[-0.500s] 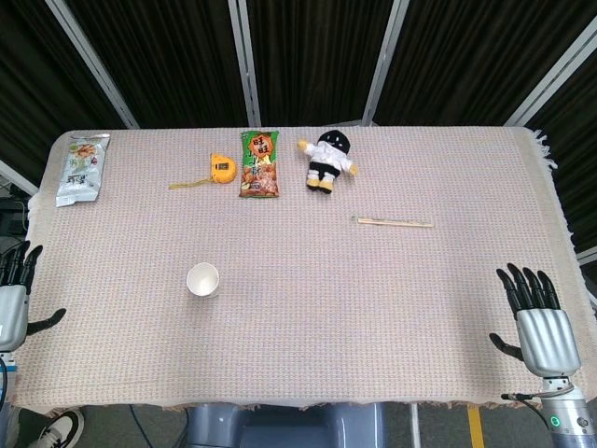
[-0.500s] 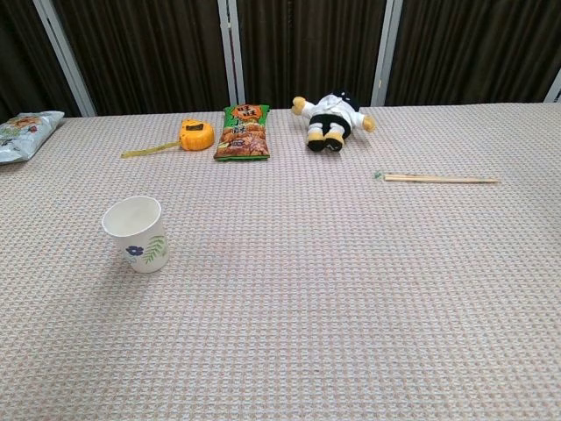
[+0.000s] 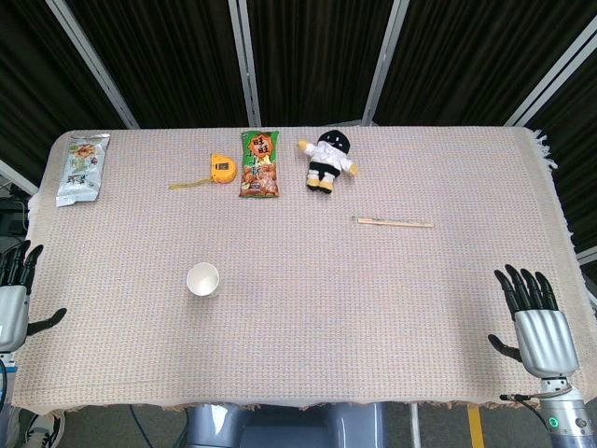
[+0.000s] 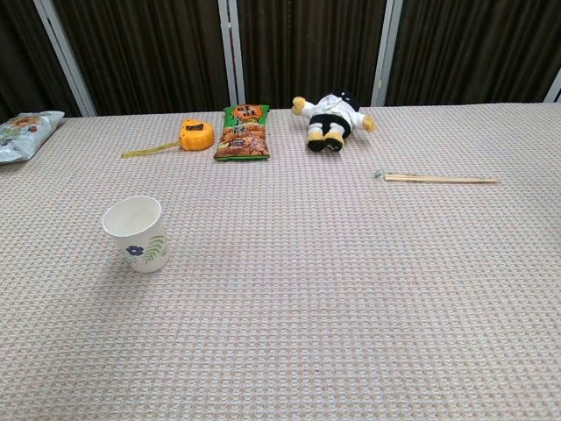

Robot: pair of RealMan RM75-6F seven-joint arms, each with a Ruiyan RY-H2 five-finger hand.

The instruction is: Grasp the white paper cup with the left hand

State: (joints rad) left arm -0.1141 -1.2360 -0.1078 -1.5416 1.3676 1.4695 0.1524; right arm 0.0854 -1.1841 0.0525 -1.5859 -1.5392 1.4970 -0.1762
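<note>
The white paper cup (image 3: 202,280) stands upright on the table's left half; in the chest view the cup (image 4: 136,233) shows a small flower and leaf print. My left hand (image 3: 12,301) hovers at the table's left edge, well to the left of the cup, fingers spread and holding nothing. My right hand (image 3: 538,322) sits near the front right corner, also spread and empty. Neither hand appears in the chest view.
Along the far side lie a silver snack bag (image 3: 82,168), a yellow tape measure (image 3: 220,168), a green snack packet (image 3: 259,163) and a small plush doll (image 3: 327,161). A pair of chopsticks (image 3: 394,222) lies right of centre. A woven cloth (image 3: 373,308) covers the table.
Both hands have hardly moved. The cup and other objects are unmoved.
</note>
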